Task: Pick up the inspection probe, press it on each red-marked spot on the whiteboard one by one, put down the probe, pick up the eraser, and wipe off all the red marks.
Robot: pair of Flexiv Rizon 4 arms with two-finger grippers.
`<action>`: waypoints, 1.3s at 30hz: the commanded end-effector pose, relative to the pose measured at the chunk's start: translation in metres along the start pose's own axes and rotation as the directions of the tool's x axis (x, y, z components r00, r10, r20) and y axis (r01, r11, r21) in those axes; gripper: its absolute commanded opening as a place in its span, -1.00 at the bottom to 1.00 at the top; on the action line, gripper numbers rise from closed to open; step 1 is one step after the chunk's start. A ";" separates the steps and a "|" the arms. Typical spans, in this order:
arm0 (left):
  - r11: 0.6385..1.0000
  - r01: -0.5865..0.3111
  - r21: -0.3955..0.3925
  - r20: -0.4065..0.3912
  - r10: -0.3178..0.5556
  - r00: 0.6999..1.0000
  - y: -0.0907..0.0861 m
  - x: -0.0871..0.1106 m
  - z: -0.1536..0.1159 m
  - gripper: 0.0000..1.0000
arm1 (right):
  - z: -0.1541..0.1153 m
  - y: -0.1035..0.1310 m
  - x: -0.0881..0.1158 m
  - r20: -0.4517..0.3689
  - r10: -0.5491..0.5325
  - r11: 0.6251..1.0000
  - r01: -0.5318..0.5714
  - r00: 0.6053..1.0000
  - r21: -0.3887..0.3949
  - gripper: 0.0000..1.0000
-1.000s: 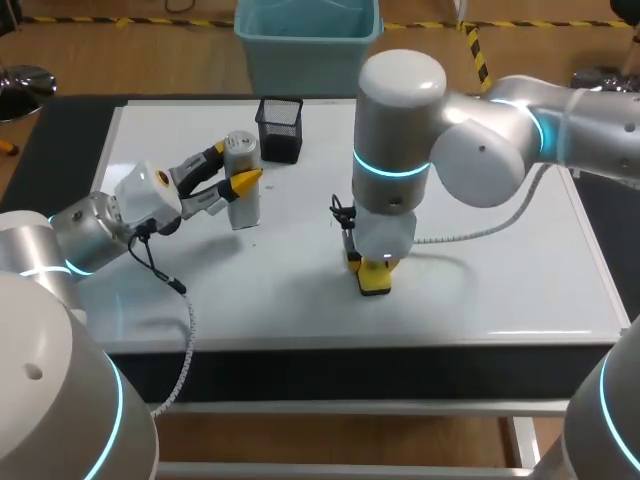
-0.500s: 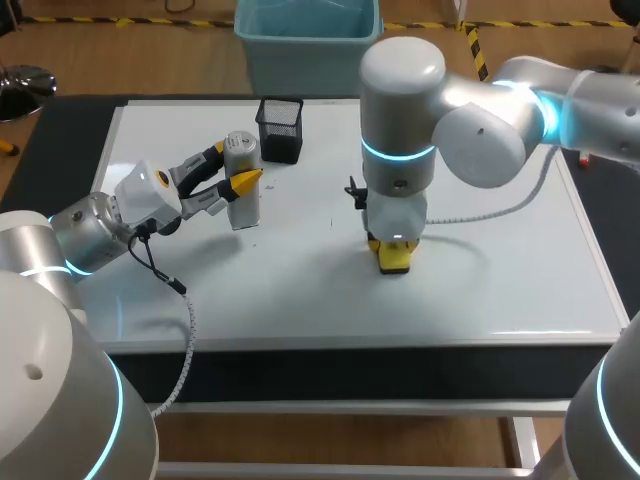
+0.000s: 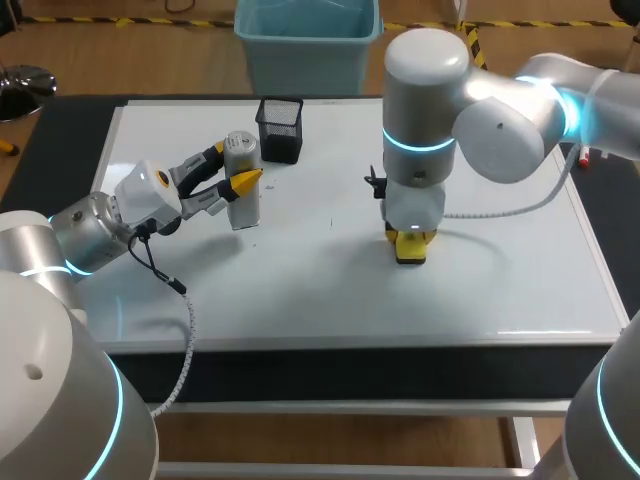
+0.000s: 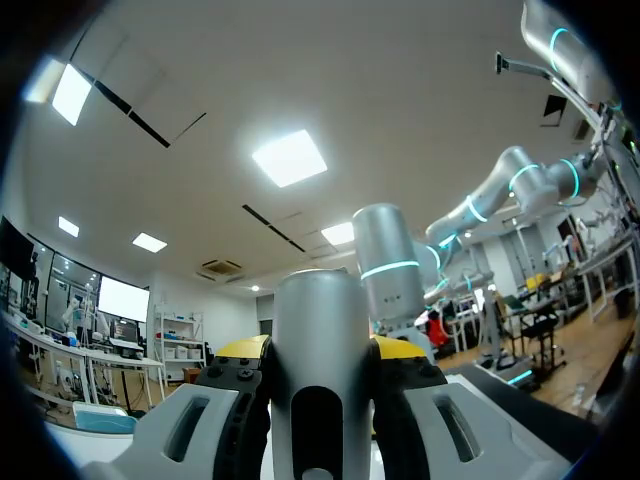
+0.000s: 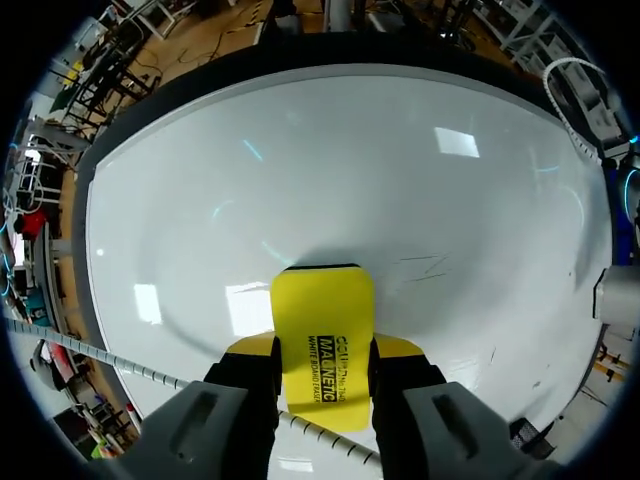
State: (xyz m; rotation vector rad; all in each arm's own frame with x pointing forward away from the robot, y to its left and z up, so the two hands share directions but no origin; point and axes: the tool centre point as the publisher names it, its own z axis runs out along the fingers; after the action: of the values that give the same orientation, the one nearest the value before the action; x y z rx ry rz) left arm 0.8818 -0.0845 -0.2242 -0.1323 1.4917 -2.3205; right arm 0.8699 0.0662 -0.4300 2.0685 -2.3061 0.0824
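Eraser in right gripper apparently touches whiteboard, left gripper holding probe.

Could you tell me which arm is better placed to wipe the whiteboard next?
Right: the right gripper is shut on the yellow eraser, down on the whiteboard. The left gripper is shut on the probe, held beside the mesh cup.

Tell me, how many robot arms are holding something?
2. The left gripper holds the grey probe near the black mesh cup; the right gripper holds the yellow eraser down on the whiteboard.
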 end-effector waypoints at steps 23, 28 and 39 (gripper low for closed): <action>1.000 -0.002 0.000 0.001 0.002 1.000 -0.001 0.000 0.001 -1.00 | -0.081 -0.059 0.050 -0.005 0.040 0.998 -0.040 0.999 0.045 -1.00; 1.000 -0.002 0.000 0.001 0.002 1.000 -0.001 0.000 0.001 -1.00 | -0.081 -0.059 0.050 -0.005 0.040 0.998 -0.040 0.999 0.045 -1.00; 1.000 -0.002 0.000 0.001 0.002 1.000 -0.001 0.000 0.001 -1.00 | -0.081 -0.059 0.050 -0.005 0.040 0.998 -0.040 0.999 0.045 -1.00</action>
State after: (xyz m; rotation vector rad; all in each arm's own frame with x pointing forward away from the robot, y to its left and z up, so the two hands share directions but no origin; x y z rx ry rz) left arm 0.8819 -0.0845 -0.2242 -0.1323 1.4917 -2.3205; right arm 0.9230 0.0175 -0.3462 2.0365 -2.3663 0.1371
